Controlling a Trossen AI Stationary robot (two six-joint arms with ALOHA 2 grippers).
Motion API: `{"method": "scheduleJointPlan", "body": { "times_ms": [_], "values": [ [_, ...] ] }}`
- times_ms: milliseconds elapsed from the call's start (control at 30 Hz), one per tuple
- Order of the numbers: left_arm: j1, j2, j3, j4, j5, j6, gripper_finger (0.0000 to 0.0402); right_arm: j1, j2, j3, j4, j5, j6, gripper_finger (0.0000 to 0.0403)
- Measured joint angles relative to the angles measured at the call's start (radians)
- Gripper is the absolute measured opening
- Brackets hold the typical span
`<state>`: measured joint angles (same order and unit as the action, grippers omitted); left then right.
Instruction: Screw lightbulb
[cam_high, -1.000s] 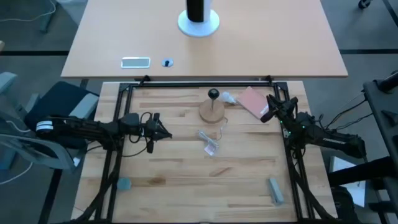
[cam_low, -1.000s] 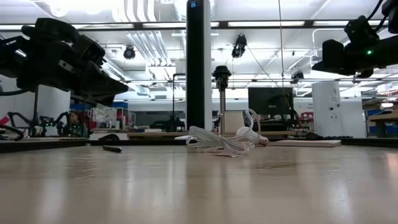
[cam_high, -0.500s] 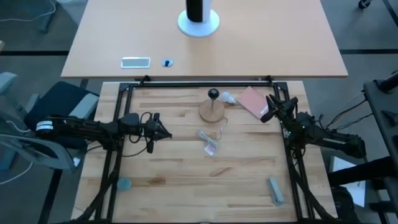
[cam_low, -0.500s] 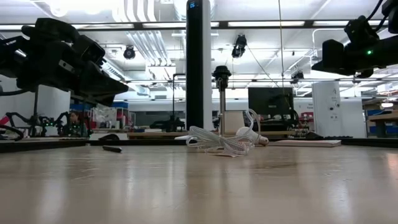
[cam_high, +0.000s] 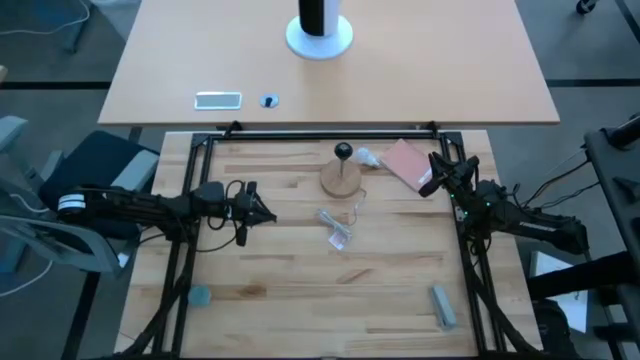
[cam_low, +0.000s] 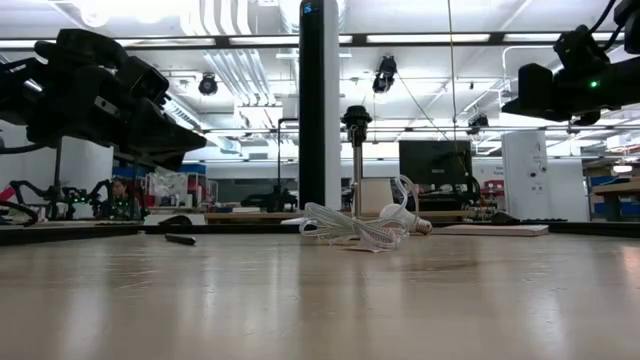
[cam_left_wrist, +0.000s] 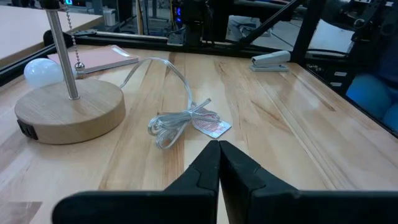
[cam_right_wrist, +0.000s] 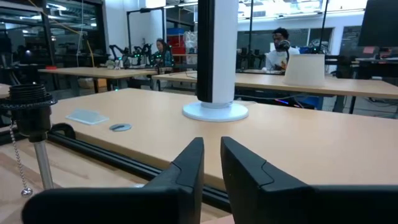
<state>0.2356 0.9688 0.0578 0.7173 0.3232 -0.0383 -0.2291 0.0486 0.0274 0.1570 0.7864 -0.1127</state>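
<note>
The white lightbulb lies on its side on the table, just right of the lamp's round wooden base. It also shows in the left wrist view and the low view. The black socket stands on a thin rod above the base and shows in the right wrist view. My left gripper is shut and empty at the table's left, pointing toward the coiled cord. My right gripper hovers at the far right, its fingers a narrow gap apart and empty.
A coiled clear cord with a small plastic packet lies near the middle, in front of the base. A pink pad lies far right, a stapler near right, and a small blue-grey thing near left. A black frame edges the table.
</note>
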Motion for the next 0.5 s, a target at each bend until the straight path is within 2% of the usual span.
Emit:
{"method": "scheduleJointPlan", "body": {
  "times_ms": [333,500],
  "values": [
    [0.000,0.000,0.000,0.000,0.000,0.000,0.0000,0.000,0.000,0.000,0.000,0.000,0.000,0.0070],
    [0.000,0.000,0.000,0.000,0.000,0.000,0.0000,0.000,0.000,0.000,0.000,0.000,0.000,0.0067]
  ]
}}
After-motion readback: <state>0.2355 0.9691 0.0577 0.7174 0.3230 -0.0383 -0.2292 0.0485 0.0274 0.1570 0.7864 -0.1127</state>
